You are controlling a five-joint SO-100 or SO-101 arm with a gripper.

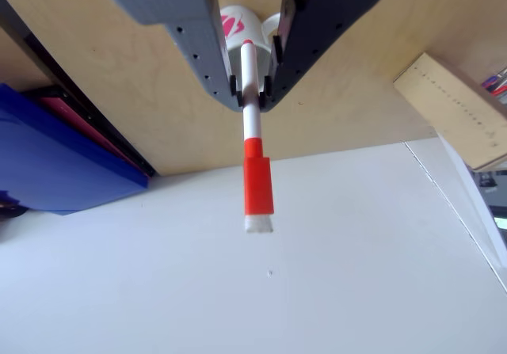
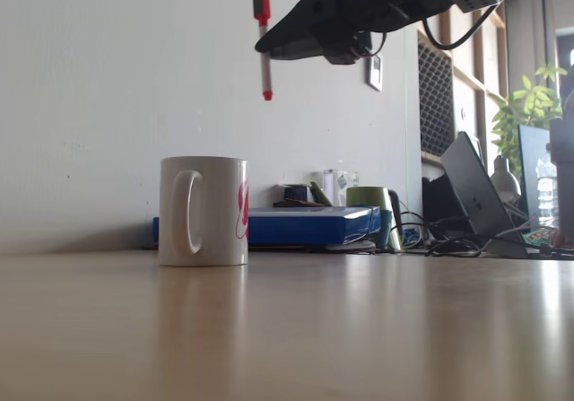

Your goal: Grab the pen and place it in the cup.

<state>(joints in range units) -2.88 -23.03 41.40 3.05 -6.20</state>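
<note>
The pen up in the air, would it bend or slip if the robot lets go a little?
The pen hangs straight, so it is probably stiff. Smooth and pinched mid-barrel by the gripper, it might slip, red tip first.

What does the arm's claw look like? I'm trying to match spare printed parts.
In the other view the claw has one grey finger and one dark navy-black finger, both flat, tapering plates dotted with small holes and fitted with small black clips near the tips. In the fixed view the claw looks black, with a dark cable looping beneath the arm.
</note>
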